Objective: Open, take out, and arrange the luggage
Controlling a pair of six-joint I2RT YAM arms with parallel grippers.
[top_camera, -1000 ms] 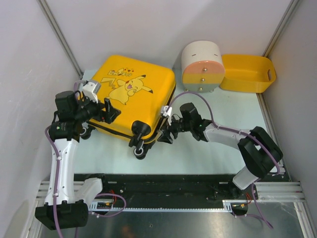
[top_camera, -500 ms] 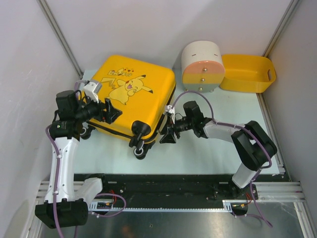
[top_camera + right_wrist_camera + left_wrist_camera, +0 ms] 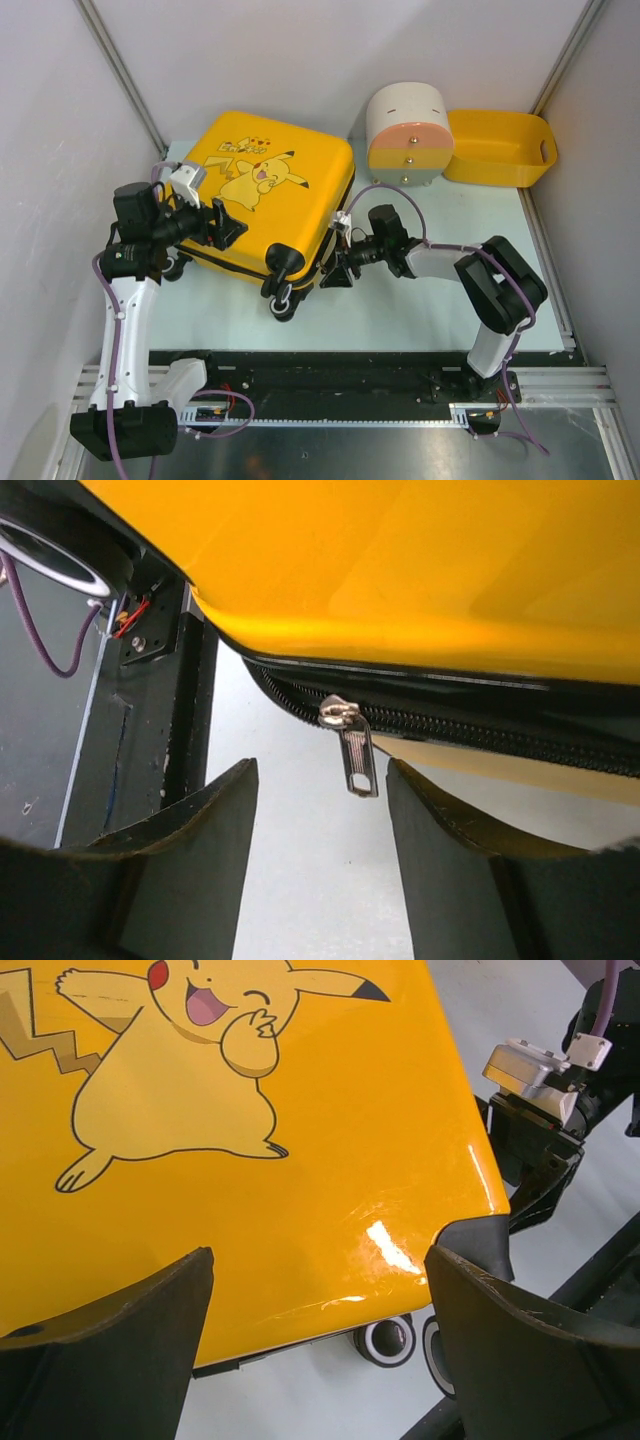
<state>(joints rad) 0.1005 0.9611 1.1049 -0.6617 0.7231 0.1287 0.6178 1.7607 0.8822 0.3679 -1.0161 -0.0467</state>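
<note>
Luggage (image 3: pixel 270 190) lies flat on the table (image 3: pixel 420 300), toward the back left, cartoon side up, its black wheels (image 3: pixel 282 300) pointing at the near edge. The lid is down and the shell is closed all round as far as the overhead view shows, so opening has not got anywhere visible: nothing is out, nothing is arranged, and the whole task looks to be ahead. The zip comes first, by my reading.

The zip pull (image 3: pixel 352 748) hangs from the dark zip line on the case's right-hand side. The right gripper (image 3: pixel 320 780) sits just under it with its jaws partly spread, the pull dangling in the gap between them and touching neither finger. The left gripper (image 3: pixel 222 222) hovers at the case's near left edge, jaws spread wide, the yellow lid in front of them but not pinched.

A round cream-and-pink box (image 3: pixel 408 135) and a yellow basket (image 3: pixel 500 148) stand side by side at the back right.
</note>
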